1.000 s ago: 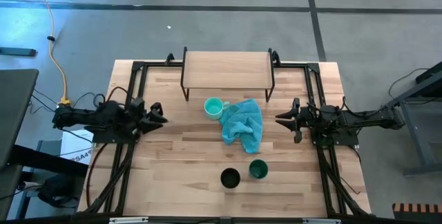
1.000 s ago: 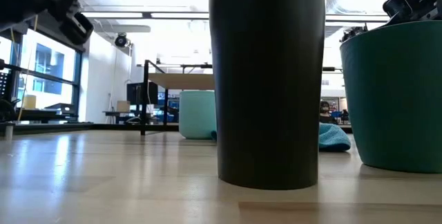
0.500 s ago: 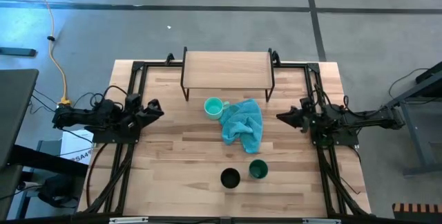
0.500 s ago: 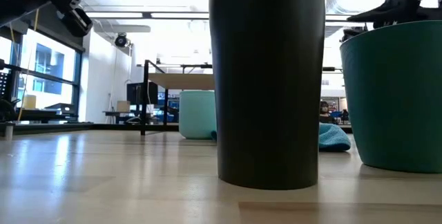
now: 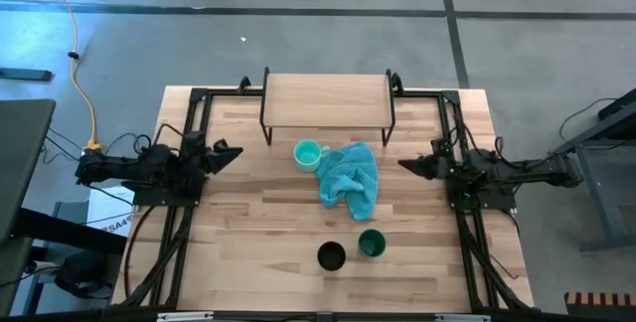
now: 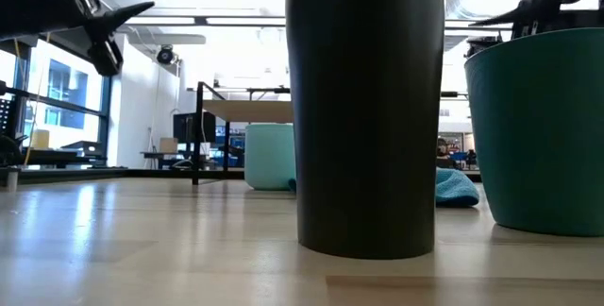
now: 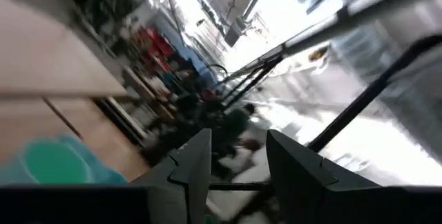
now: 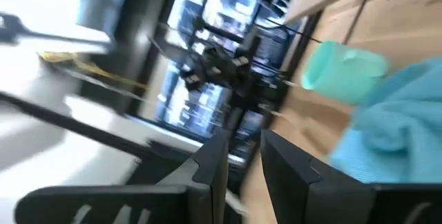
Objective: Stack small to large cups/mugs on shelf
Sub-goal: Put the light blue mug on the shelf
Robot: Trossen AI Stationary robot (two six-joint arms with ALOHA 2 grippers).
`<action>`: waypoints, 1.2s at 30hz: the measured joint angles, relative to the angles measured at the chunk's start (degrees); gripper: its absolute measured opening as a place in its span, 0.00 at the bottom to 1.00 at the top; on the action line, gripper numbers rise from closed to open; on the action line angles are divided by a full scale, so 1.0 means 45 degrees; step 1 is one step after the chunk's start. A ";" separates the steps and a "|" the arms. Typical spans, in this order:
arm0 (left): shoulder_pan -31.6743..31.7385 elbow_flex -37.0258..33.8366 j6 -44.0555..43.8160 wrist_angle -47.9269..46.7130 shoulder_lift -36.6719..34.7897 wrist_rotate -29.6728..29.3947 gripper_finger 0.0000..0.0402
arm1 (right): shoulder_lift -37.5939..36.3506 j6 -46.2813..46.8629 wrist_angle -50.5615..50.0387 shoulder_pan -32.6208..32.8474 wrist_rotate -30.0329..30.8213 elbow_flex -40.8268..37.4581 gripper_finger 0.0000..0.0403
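The light turquoise mug (image 5: pixel 308 153) stands upright on the table in front of the shelf (image 5: pixel 328 100), beside the teal cloth (image 5: pixel 350 178). The mug also shows in the left wrist view (image 7: pixel 55 165) and the right wrist view (image 8: pixel 343 72). The black cup (image 5: pixel 331 255) and the dark green cup (image 5: pixel 372 242) stand side by side near the table's near edge. My left gripper (image 5: pixel 231 151) hovers open to the left of the mug. My right gripper (image 5: pixel 405 166) hovers slightly open to the right of the cloth. Both are empty.
The shelf stands on thin black legs at the table's far edge. The crumpled cloth lies against the mug's right side. Black arm frames run along the left and right table edges. Bare tabletop lies between the cloth and the two near cups.
Both grippers have turned about their wrists. My left gripper's tip has swung a little toward the table's far edge, and its fingers now point level toward the mug. My right gripper has stayed to the right of the cloth. Cups, mug and cloth have not moved.
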 joint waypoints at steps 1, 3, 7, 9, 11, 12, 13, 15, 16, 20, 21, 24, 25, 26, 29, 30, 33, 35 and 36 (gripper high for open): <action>0.0000 0.0000 -0.0300 0.0000 -0.0001 0.0046 0.32 | 0.0000 0.0234 0.0350 -0.0015 -0.0012 0.0000 0.20; 0.0000 0.0000 -0.0761 -0.0018 -0.0001 0.0461 0.32 | 0.0002 0.0100 0.1237 -0.0009 -0.0436 0.0000 0.20; 0.0000 0.0000 -0.1479 -0.0204 0.0165 0.1640 0.32 | 0.0204 -0.0779 0.2022 0.0175 -0.2056 0.0004 0.20; 0.0000 0.0000 -0.2017 -0.0572 0.0477 0.2165 0.32 | 0.0404 -0.1314 0.1626 0.0320 -0.2340 0.0062 0.20; 0.0000 0.0000 -0.2347 -0.0711 0.0922 0.2550 0.32 | 0.0703 -0.1933 0.1304 0.0410 -0.2345 0.0093 0.20; 0.0000 0.0000 -0.2448 -0.0652 0.1207 0.2718 0.32 | 0.0883 -0.2264 0.1291 0.0427 -0.2344 0.0093 0.20; 0.0000 0.0000 -0.2521 -0.0554 0.1523 0.2781 0.32 | 0.1105 -0.2578 0.1334 0.0431 -0.2340 0.0093 0.20; -0.0005 0.0000 -0.2514 -0.0186 0.2247 0.2732 0.32 | 0.1518 -0.3117 0.1477 0.0431 -0.2285 0.0093 0.20; -0.0005 0.0008 -0.2492 0.0063 0.2669 0.2628 0.32 | 0.1708 -0.3335 0.1555 0.0431 -0.2230 0.0093 0.20; 0.0000 0.0494 -0.1928 0.0640 0.4718 0.2423 0.32 | 0.2422 -0.4028 0.2099 0.0426 -0.2016 0.0097 0.20; -0.0004 0.0827 -0.1536 0.0701 0.5312 0.2449 0.32 | 0.2554 -0.4191 0.2278 0.0426 -0.2001 0.0097 0.20; -0.0010 0.2049 0.0779 0.0655 0.7233 0.3103 0.32 | 0.2849 -0.4604 0.2800 0.0426 -0.1996 0.0112 0.20; -0.0010 0.2554 0.1766 0.0566 0.7893 0.3309 0.32 | 0.2894 -0.4739 0.2870 0.0426 -0.1996 0.0112 0.20; -0.0010 0.3079 0.2774 0.0284 0.8536 0.3428 0.32 | 0.2923 -0.4857 0.2894 0.0426 -0.1996 0.0112 0.20; -0.0006 0.4864 0.5418 -0.1139 1.0423 0.3354 0.32 | 0.2919 -0.4925 0.2879 0.0426 -0.1996 0.0112 0.20; -0.0005 0.5490 0.6097 -0.1739 1.1010 0.3172 0.32 | 0.2919 -0.4925 0.2879 0.0426 -0.1996 0.0112 0.20; -0.0005 0.7222 0.7780 -0.3548 1.2727 0.2579 0.32 | 0.2919 -0.4925 0.2861 0.0426 -0.1996 0.0112 0.20; -0.0005 0.8261 0.8692 -0.4545 1.3780 0.2116 0.32 | 0.2919 -0.4925 0.2855 0.0423 -0.1996 0.0112 0.20; 0.0000 0.8749 0.9055 -0.5073 1.4289 0.1881 0.32 | 0.2919 -0.4925 0.2851 0.0425 -0.1996 0.0112 0.20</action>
